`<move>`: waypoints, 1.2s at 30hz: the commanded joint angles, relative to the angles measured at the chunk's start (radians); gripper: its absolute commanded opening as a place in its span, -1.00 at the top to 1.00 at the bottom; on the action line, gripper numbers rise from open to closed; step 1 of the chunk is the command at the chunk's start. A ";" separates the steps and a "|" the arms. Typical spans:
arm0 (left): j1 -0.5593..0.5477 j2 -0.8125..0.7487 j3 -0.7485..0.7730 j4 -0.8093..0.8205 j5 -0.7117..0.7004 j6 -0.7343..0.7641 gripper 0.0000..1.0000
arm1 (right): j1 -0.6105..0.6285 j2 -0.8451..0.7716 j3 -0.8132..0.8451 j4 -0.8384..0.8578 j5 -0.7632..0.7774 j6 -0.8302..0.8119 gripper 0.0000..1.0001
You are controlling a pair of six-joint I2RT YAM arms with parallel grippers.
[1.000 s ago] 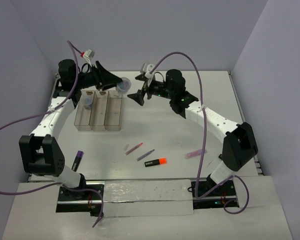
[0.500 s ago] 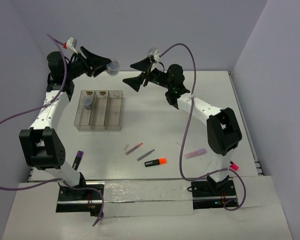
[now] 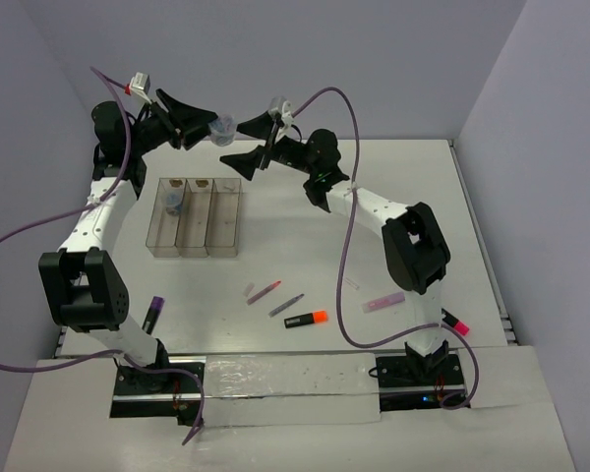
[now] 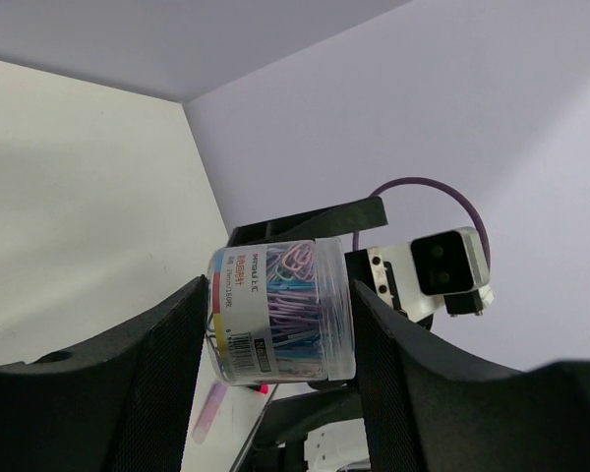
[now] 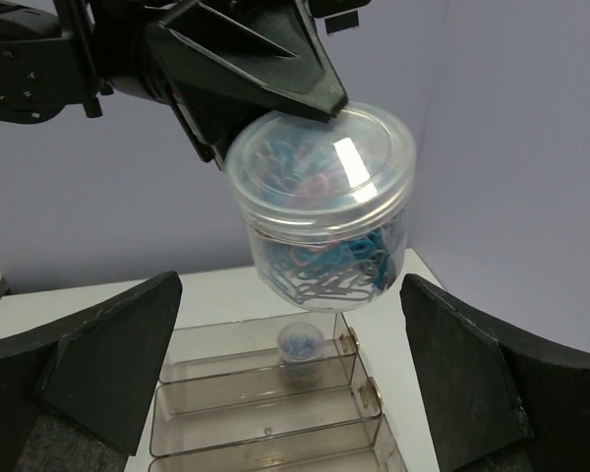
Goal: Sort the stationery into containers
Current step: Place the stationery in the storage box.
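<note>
Both grippers hover above the far end of the clear three-compartment plastic tray [image 3: 223, 221] — left gripper [image 3: 214, 128] clenched on a clear round tub of coloured clips [image 5: 320, 202], right gripper [image 3: 234, 144] spread wide. I'd centre it squarely on the tub before closing.

I saw the white table [image 3: 393, 197] carrying a clear three-compartment tray [image 3: 192, 248] at its far left, and a purple highlighter [image 3: 154, 313] lay near the left edge. Toward the middle a pink pen [image 3: 265, 291], a grey pen [image 3: 286, 304] and an orange-black highlighter [image 3: 306, 320] lay close together. A pale pink bar [image 3: 383, 301] sat to their right and a pink-black highlighter [image 3: 455, 321] at the right edge.
</note>
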 commanded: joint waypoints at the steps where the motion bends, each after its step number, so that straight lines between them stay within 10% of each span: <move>1: -0.001 -0.007 0.000 0.077 0.037 -0.036 1.00 | 0.007 0.018 0.075 0.053 0.030 0.011 -0.99; 14: -0.001 0.010 -0.011 0.093 0.049 -0.051 1.00 | 0.009 0.075 0.193 -0.030 0.033 0.025 -0.63; 36: -0.001 0.027 0.037 0.110 0.064 -0.071 1.00 | 0.012 0.074 0.126 -0.002 0.039 0.035 -0.85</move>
